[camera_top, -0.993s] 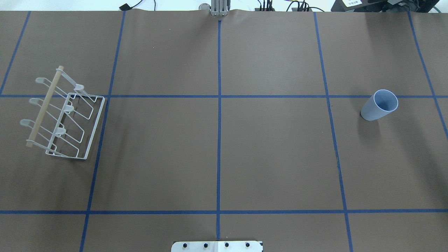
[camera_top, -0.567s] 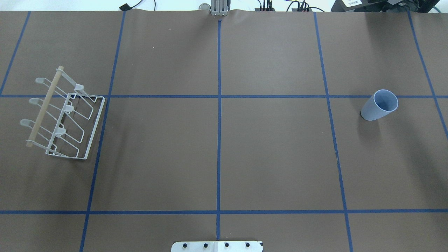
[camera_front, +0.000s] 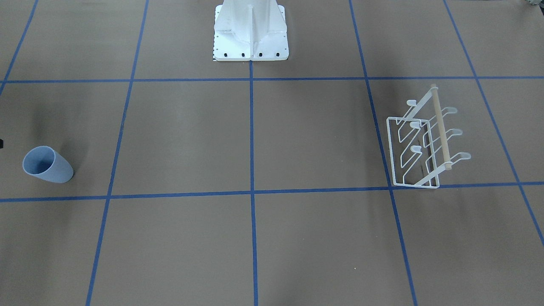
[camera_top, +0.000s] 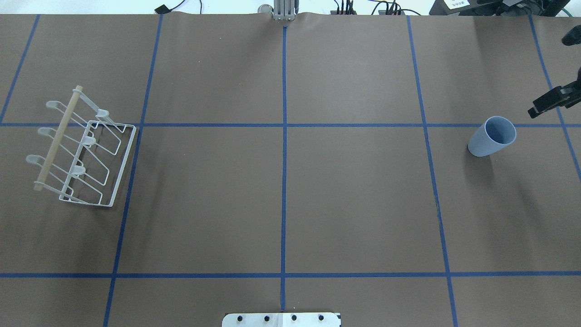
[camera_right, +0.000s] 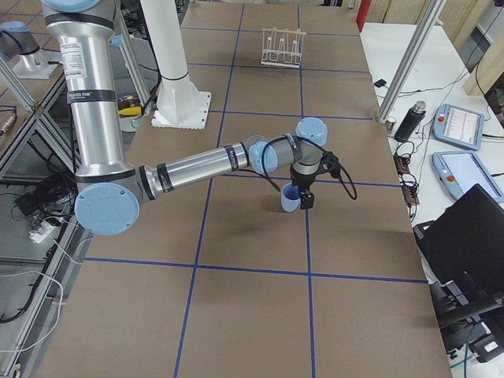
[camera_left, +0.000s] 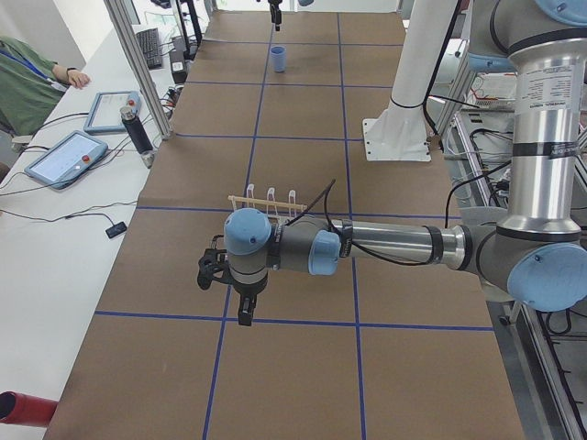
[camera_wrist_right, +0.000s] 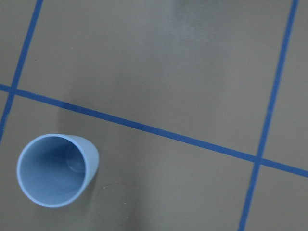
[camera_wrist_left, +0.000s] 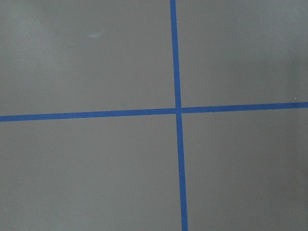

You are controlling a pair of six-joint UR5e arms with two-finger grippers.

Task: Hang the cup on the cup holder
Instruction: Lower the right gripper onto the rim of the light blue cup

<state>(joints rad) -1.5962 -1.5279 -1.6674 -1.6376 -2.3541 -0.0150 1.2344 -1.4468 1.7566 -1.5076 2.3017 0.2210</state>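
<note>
The pale blue cup (camera_top: 492, 136) stands upright, rim up, on the brown table at the right; it also shows in the front view (camera_front: 46, 165) and the right wrist view (camera_wrist_right: 55, 169). The white wire cup holder (camera_top: 81, 147) with its wooden dowel stands at the far left, its prongs bare. Black parts of my right gripper (camera_top: 551, 100) show at the right edge, above and beyond the cup, apart from it; I cannot tell whether it is open or shut. My left gripper (camera_left: 234, 293) hovers over bare table left of the holder; its state is unclear.
The robot's white base (camera_front: 250, 34) stands at the table's near middle edge. Blue tape lines grid the brown table (camera_top: 354, 200). Tablets (camera_left: 60, 158) and a seated person (camera_left: 27, 69) are beside the far long edge.
Black parts of my right gripper have come into the overhead view at its right edge, near the cup. The cup and the holder have not moved.
</note>
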